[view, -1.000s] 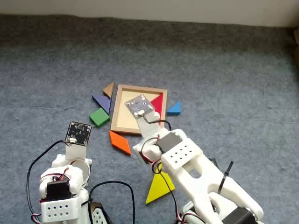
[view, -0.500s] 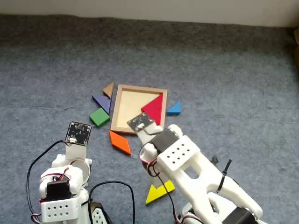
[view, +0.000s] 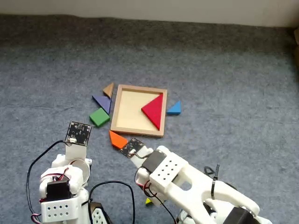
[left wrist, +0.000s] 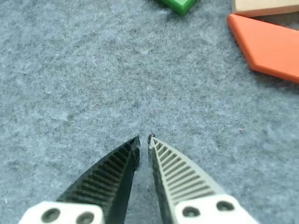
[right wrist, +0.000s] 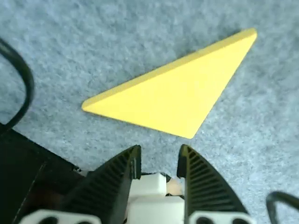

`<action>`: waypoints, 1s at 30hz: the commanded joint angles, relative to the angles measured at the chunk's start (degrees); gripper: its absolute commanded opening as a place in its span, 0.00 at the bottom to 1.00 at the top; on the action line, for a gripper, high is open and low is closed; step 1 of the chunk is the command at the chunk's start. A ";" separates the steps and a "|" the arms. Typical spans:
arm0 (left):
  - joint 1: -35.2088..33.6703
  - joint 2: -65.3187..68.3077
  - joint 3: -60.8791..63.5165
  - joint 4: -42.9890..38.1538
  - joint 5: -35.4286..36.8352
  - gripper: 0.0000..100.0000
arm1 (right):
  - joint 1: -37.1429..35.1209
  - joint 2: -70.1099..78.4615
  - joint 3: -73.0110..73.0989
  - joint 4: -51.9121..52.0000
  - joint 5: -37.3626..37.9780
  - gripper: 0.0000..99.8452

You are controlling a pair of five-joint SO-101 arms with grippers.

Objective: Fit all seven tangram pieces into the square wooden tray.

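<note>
one red triangle [view: 154, 111] inside square wooden tray [view: 127, 114], left pincer [left wrist: 144, 138] closed, empty, right pincer [right wrist: 159, 149] parted near yellow triangle [right wrist: 177, 98]

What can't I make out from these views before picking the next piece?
Yellow triangle: in the high view, the right arm covers all but a corner.
Orange piece: in the high view, the same arm hides one end; in the left wrist view, the frame edge cuts it.
Green square: in the left wrist view, the edge cuts off most of it.
Wooden tray: in the left wrist view, just a corner is inside the edge.
</note>
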 commanded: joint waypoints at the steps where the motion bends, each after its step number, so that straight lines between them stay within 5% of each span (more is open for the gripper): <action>1: 0.40 -1.54 1.10 0.35 0.35 0.06 | -1.01 0.13 1.01 -8.75 0.53 0.01; 10: 0.40 -1.54 1.10 0.35 0.35 0.06 | -0.04 0.22 10.07 -23.87 0.18 0.01; 22: 0.40 -1.54 1.10 0.35 0.35 0.06 | 16.84 0.13 10.15 -45.58 0.62 0.01; 30: 0.40 -1.54 1.10 0.35 0.35 0.06 | 17.98 -0.66 9.63 -46.99 0.35 0.01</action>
